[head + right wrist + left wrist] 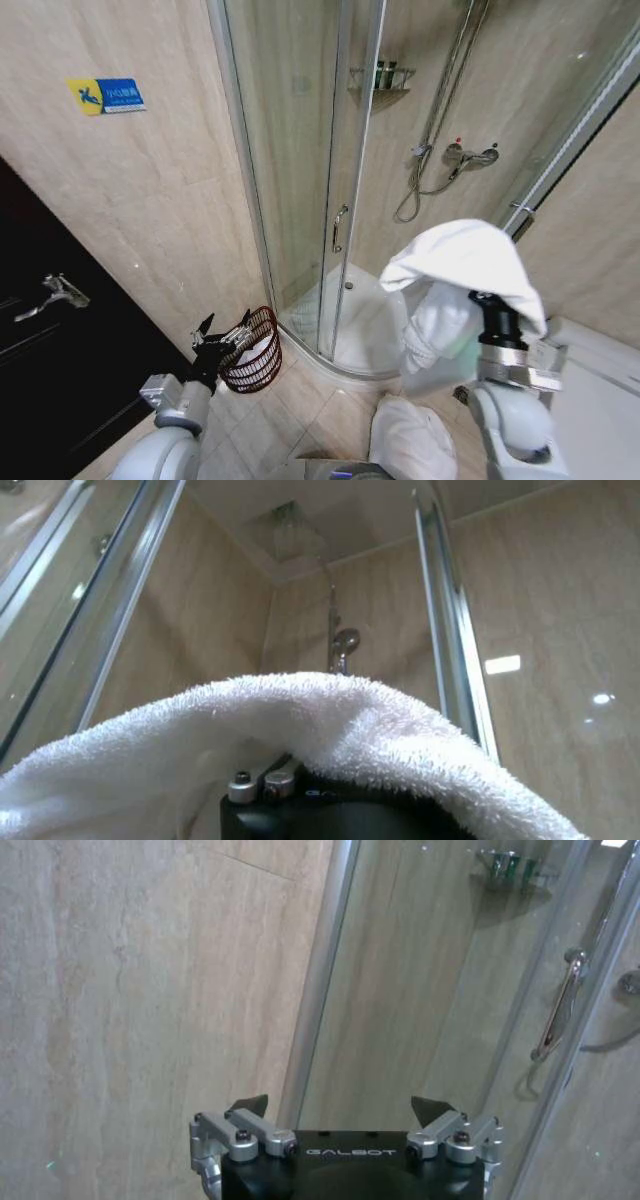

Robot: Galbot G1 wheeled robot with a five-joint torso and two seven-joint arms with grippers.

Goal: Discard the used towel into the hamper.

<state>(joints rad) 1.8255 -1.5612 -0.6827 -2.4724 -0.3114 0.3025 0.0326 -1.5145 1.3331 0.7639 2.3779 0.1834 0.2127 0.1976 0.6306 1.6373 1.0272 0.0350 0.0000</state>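
Closest to the camera is a white heap (412,440) on the floor tiles, looks like fabric, sitting well right of the hamper (254,350). Going left to right: the left gripper (222,340) hangs just left of the hamper's rim with its fingers spread apart, nothing in them. The hamper itself stands on the floor right up against the shower enclosure (300,170). Far right of the hamper, the towel (465,265) is draped over the raised right gripper (300,795), and the fingers are clamped on it.
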